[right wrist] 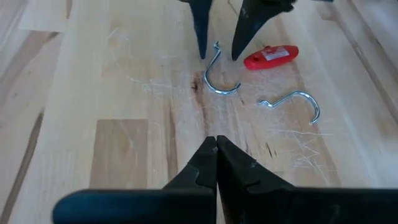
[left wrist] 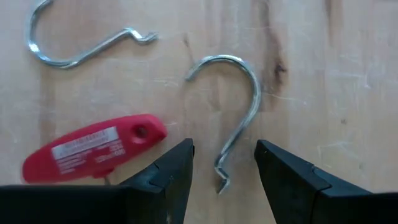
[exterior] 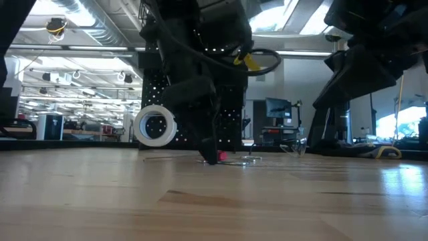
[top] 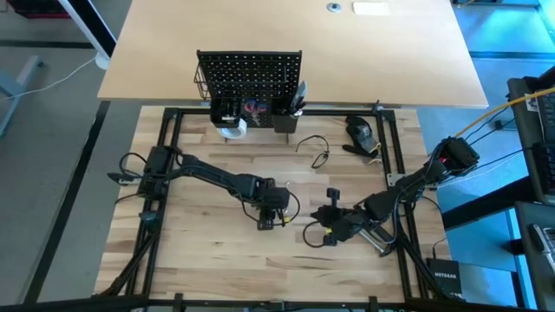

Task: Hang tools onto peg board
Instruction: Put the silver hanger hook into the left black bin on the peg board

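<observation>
Two silver wire hooks lie flat on the wooden table. My left gripper points down, open, over one hook; its fingers stand on either side of the hook's kinked end without touching it, as the right wrist view shows. The second hook and a small red-handled tool lie beside it. My right gripper is shut on nothing, hovering a short way off and aimed at the same spot. The peg board stands upright at the far side, with a white tape roll at its foot.
A black work glove and a pair of thin-framed glasses lie at the far right. The black frame rails run around the work area. The wood between the hooks and the peg board is mostly bare.
</observation>
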Robot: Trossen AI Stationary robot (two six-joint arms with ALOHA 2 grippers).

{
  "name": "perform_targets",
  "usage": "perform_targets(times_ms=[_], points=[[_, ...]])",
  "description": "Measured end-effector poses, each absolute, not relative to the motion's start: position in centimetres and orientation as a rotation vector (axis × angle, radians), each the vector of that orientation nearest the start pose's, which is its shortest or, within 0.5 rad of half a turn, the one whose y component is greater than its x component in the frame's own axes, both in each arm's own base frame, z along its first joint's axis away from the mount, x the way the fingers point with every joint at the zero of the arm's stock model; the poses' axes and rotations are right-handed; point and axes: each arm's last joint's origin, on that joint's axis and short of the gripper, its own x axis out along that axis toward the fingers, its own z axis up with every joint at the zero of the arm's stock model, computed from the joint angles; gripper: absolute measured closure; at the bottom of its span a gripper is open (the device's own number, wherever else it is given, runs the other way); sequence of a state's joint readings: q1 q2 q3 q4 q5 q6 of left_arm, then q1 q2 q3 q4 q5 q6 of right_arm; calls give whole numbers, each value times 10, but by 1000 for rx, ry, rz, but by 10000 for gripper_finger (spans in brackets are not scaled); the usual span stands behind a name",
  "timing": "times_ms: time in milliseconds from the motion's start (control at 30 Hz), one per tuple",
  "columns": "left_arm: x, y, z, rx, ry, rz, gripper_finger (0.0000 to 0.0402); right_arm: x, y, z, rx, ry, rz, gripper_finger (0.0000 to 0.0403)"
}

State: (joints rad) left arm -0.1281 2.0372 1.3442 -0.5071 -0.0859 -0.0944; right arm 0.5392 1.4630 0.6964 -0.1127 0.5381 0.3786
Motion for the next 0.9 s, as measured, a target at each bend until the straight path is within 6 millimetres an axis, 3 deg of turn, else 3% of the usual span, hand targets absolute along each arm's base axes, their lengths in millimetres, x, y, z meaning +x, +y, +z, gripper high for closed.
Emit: perform_targets(times_ms=[200, 533, 900], points=[[398, -52, 129, 139, 1215, -12, 254, 239, 125, 168, -77, 730, -150, 400], [398, -53, 126, 200, 1225, -63, 394, 239, 125, 168, -71, 726, -151, 400], [395, -65, 133, 246, 1199, -24, 400, 239, 125, 168, -70, 726, -151, 400]])
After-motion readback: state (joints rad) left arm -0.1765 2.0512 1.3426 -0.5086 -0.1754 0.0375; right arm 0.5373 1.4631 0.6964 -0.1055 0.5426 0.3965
